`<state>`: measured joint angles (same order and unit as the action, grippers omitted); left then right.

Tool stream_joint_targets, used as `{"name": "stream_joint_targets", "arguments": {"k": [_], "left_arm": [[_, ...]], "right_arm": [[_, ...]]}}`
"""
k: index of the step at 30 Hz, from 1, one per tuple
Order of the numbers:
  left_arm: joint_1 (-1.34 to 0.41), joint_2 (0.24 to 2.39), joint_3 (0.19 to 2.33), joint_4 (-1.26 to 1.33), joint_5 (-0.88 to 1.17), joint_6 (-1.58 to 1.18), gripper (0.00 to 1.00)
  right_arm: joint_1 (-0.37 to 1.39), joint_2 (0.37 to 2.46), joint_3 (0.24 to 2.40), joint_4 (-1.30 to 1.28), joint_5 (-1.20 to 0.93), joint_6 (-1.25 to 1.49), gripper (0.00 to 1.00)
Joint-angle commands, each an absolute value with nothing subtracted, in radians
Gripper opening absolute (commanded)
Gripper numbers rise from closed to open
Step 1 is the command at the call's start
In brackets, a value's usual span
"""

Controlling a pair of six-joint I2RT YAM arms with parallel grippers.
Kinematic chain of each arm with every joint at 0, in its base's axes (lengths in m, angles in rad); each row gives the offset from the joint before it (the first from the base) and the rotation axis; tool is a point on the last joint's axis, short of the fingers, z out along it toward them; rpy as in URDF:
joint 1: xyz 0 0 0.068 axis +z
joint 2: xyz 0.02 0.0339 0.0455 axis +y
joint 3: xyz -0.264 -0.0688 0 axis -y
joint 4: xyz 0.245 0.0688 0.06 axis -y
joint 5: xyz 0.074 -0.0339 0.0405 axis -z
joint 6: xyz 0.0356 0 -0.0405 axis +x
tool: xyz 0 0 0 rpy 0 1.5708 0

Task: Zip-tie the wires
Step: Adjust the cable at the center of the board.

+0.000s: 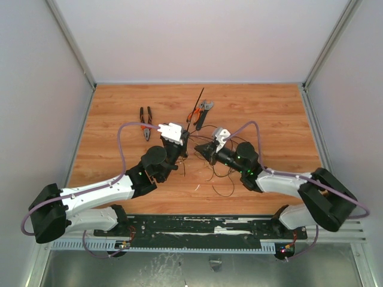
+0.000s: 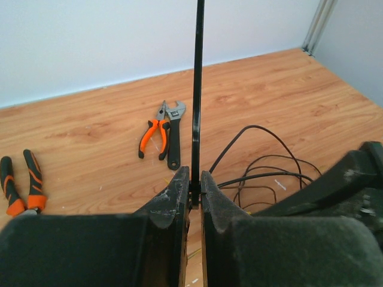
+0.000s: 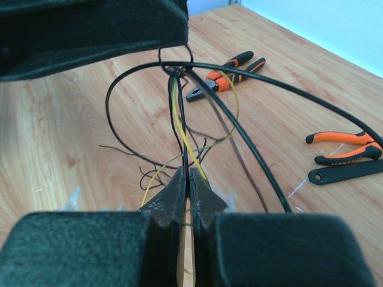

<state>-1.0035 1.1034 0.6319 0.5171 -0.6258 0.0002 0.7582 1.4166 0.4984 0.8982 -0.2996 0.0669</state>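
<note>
**Bundling stage.** The left hand point(image 2: 194, 182) pinched the zip tie point(image 2: 197, 89) near its base, the strip pointing out over the tabletop point(image 2: 90, 137). The right hand point(image 3: 187, 181) was pressed shut on strands of the wires point(image 3: 181, 134), which were gathered between both hands — loose loops lay on the wood. The next move probably called for passing the tie round the strands while keeping both pinches.

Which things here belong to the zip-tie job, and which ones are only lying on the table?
Job: zip tie, in the left gripper; wires, in the right gripper.
Lying about: wrench, pliers beside it, second pliers apart.
</note>
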Motion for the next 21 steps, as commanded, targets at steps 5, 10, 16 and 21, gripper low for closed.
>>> {"name": "stream_joint_targets", "arguments": {"k": [5,10,16,21], "left_arm": [[-0.993,1.089,0.650,0.537,-0.639,0.028,0.00],[-0.991,1.089,0.650,0.543,-0.634,0.018,0.00],[-0.990,1.092,0.652,0.544,-0.635,0.018,0.00],[-0.988,1.088,0.648,0.543,-0.639,0.023,0.00]], "right_arm": [[0.754,1.096,0.378,0.566,-0.352,0.071,0.00],[0.711,0.914,0.362,0.355,-0.456,0.055,0.00],[0.662,0.874,0.401,0.242,-0.366,0.110,0.00],[0.580,0.745,0.389,0.166,-0.260,0.153,0.00]]}}
